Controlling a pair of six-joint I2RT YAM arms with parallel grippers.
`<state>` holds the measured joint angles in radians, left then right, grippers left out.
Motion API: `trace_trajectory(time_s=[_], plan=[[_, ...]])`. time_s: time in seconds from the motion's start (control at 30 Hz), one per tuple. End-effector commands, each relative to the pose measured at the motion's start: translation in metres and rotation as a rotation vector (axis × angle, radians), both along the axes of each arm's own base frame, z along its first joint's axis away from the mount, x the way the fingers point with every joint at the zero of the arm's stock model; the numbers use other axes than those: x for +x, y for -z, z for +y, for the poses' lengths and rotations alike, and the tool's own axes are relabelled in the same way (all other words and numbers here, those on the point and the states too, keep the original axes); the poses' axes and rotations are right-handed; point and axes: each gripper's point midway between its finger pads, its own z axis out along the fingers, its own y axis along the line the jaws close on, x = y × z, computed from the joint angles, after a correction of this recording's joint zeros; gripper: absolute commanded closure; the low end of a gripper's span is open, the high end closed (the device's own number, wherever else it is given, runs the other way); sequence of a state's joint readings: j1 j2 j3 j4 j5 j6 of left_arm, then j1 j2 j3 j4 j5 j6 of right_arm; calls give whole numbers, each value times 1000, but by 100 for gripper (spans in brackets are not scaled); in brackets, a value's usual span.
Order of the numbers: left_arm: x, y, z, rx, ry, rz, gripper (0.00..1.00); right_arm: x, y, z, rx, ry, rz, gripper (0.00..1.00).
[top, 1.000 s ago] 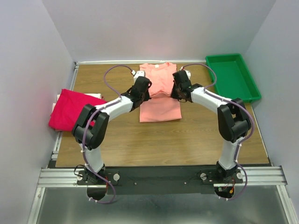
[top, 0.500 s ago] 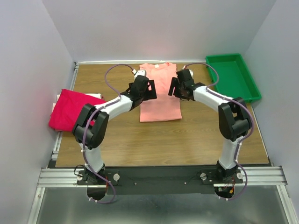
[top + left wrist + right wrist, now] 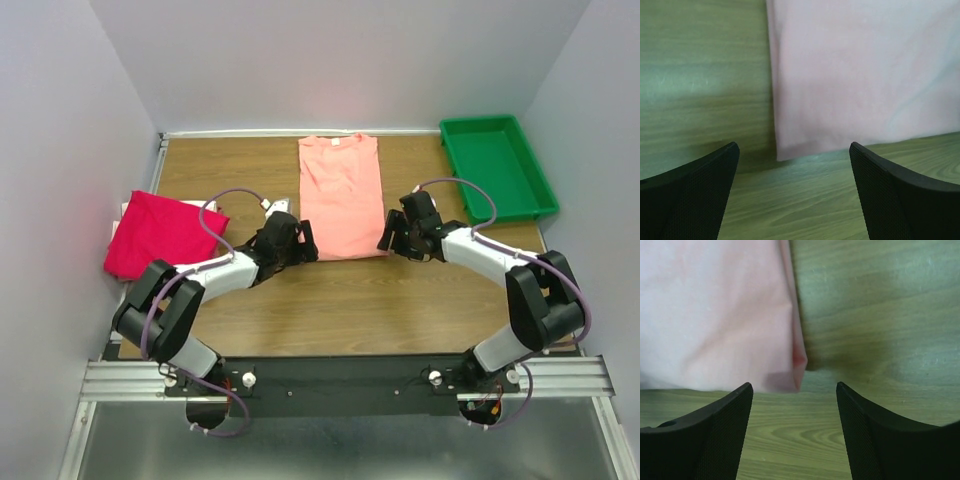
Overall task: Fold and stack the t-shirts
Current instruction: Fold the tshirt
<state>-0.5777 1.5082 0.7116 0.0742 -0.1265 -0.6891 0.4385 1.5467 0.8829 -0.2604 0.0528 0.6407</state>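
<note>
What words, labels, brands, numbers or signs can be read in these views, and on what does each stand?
None can be read in any view.
Salmon t-shirt: plain cloth; any collar tag is too small to tell.
Magenta t-shirt: plain, no print showing.
Green tray: no marking visible.

The left arm (image 3: pixel 215 270) and right arm (image 3: pixel 485 255) stretched low, elbows bent outward — the left gripper (image 3: pixel 303 243) and right gripper (image 3: pixel 390 238) faced forward, both jaws spread wide, empty.
</note>
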Motion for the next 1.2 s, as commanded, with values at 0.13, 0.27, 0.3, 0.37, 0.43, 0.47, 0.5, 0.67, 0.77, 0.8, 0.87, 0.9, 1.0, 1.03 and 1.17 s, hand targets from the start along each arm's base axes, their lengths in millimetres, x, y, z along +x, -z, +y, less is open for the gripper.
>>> trace_trajectory(time_s=[0.13, 0.27, 0.3, 0.37, 0.43, 0.47, 0.5, 0.67, 0.77, 0.8, 0.87, 0.9, 1.0, 1.03, 1.17], plan=[[-3, 3, -5, -62, -16, -3, 18, -5, 13, 6, 49, 20, 27, 38], [-5, 12, -6, -57, -9, 16, 27, -8, 25, 12, 72, 0, 61, 49], [-3, 12, -7, -60, -6, 18, 32, -8, 27, 14, 77, -4, 63, 50], [-5, 19, -10, -56, 6, 40, 34, -9, 32, 15, 78, -7, 74, 56], [-8, 26, -11, -56, 18, 60, 38, -10, 37, 15, 75, -8, 86, 56], [-9, 27, -12, -57, 19, 63, 41, -10, 39, 15, 73, -8, 90, 60], [-11, 30, -11, -56, 22, 68, 46, -11, 42, 14, 69, -8, 99, 61], [-10, 36, -12, -45, 25, 76, 68, -14, 52, 14, 71, -1, 122, 76], [-12, 40, -16, -52, 46, 93, 93, -17, 54, 16, 80, -8, 132, 85], [-14, 40, -17, -51, 49, 94, 100, -18, 55, 16, 82, -8, 134, 88], [-15, 36, -19, -59, 56, 85, 100, -22, 51, 15, 88, -9, 129, 91], [-20, 38, -17, -53, 58, 92, 100, -24, 49, 15, 95, -13, 126, 95], [-30, 24, -19, -78, 64, 66, 100, -43, 43, 11, 117, -28, 121, 99], [-42, 28, -15, -72, 62, 79, 100, -50, 41, 9, 123, -30, 120, 99], [-75, 12, -10, -100, -9, 63, 100, -98, 41, 3, 184, -49, 156, 99]])
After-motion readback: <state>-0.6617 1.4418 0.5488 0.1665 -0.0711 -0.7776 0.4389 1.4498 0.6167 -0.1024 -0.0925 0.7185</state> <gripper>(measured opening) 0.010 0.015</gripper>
